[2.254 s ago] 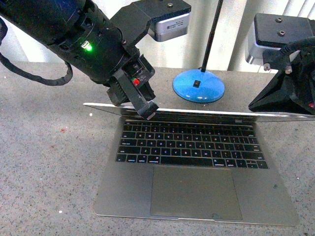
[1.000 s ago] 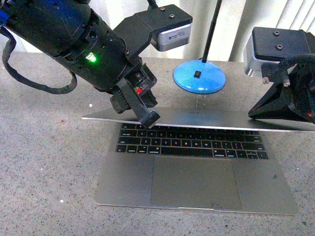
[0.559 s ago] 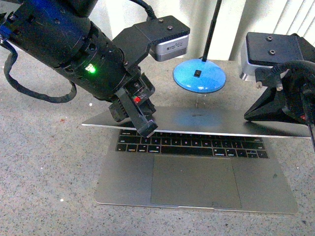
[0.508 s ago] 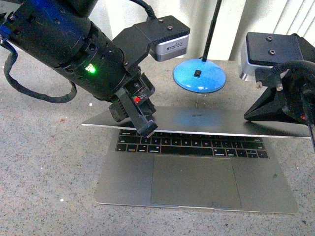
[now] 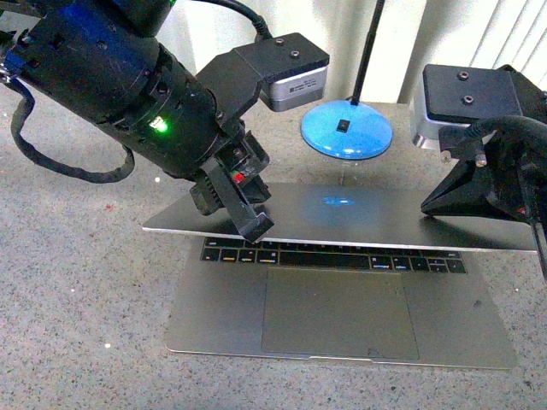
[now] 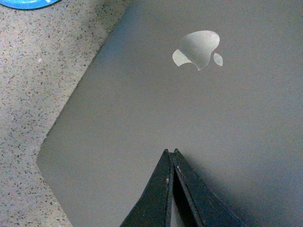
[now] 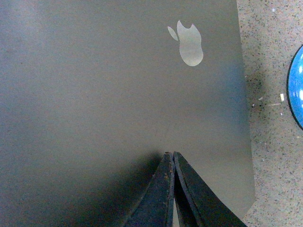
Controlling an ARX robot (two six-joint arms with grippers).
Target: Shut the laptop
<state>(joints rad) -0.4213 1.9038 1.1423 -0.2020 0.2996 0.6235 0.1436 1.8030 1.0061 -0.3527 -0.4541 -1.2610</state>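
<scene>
The silver-grey laptop (image 5: 342, 316) lies on the speckled table, its lid (image 5: 342, 213) tilted far down over the black keys. My left gripper (image 5: 255, 227) is shut, its tip pressing on the lid's left part near the front edge. My right gripper (image 5: 427, 207) is shut, its tip on the lid's right part. In the left wrist view the shut gripper (image 6: 170, 152) rests on the grey lid (image 6: 142, 118) below the apple logo (image 6: 198, 48). In the right wrist view the shut gripper (image 7: 169, 154) rests on the lid (image 7: 94, 94), logo (image 7: 189, 43) beyond.
A blue round lamp base (image 5: 346, 137) with a thin black stem stands behind the laptop; it also shows in the right wrist view (image 7: 296, 90). The speckled grey table (image 5: 77, 282) lies around the laptop, with white curtains at the back.
The lid has come down further over the keyboard, covering the top key rows. Both grippers have moved down and forward with it.
</scene>
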